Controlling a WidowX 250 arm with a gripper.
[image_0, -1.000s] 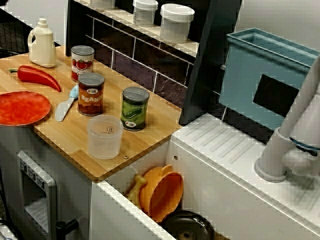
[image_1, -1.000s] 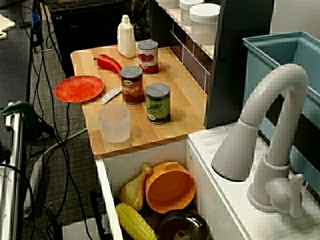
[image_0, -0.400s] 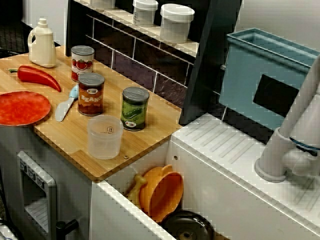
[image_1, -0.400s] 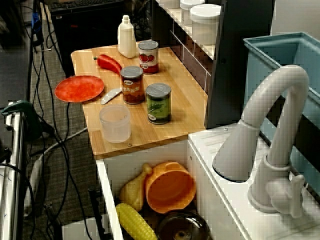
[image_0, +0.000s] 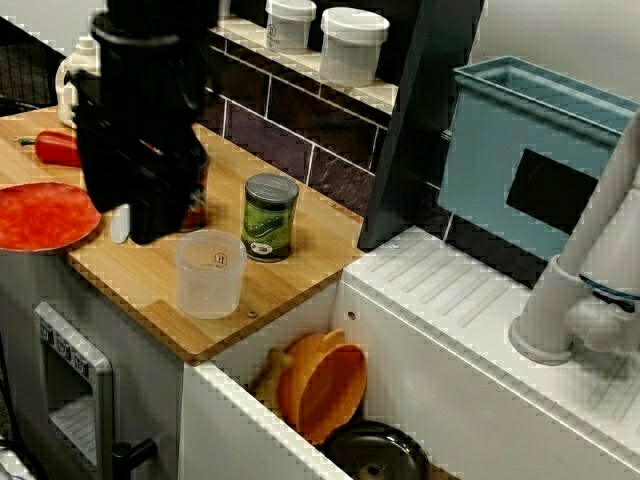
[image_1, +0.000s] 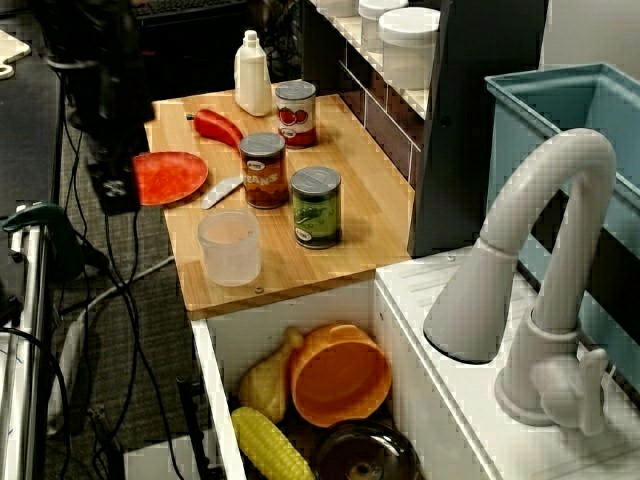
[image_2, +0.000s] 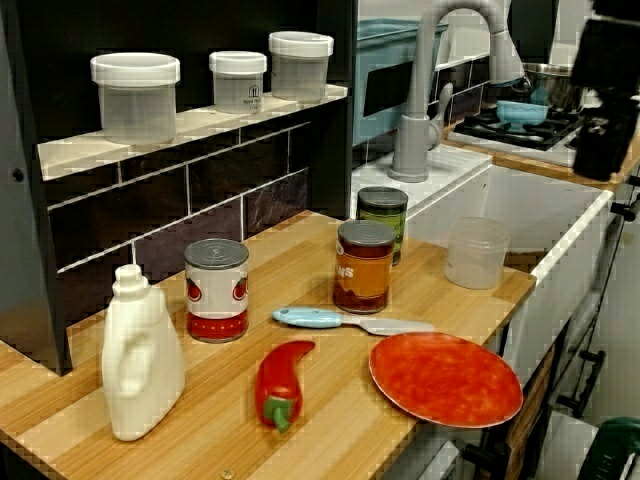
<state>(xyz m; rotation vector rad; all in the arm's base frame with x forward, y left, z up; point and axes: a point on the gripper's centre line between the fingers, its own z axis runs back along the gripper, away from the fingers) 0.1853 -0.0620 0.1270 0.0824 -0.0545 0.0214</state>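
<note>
A black, blurred arm with my gripper (image_0: 145, 220) fills the upper left of the front view. It hangs off the wooden board's (image_0: 140, 275) front edge, beside the red plate (image_1: 172, 176). Its fingers cannot be made out. In the view over the faucet the gripper (image_1: 112, 188) covers the plate's left rim; from the counter's end the gripper (image_2: 606, 150) shows far right. It hides most of the bean can (image_1: 264, 170) in the front view. A clear cup (image_0: 210, 272) and a green can (image_0: 270, 217) stand just right of it.
A tomato can (image_1: 296, 113), red pepper (image_1: 217, 127), blue-handled knife (image_1: 222, 190) and white bottle (image_1: 253, 75) share the board. The sink holds an orange bowl (image_1: 340, 375), corn (image_1: 270, 445) and a dark pot (image_1: 365, 455). The faucet (image_1: 540, 290) and a blue bin (image_0: 530, 150) stand right.
The arm was out of sight in both earlier pairs of frames and has now swung in at the left, in front of the board. Nothing on the board has moved.
</note>
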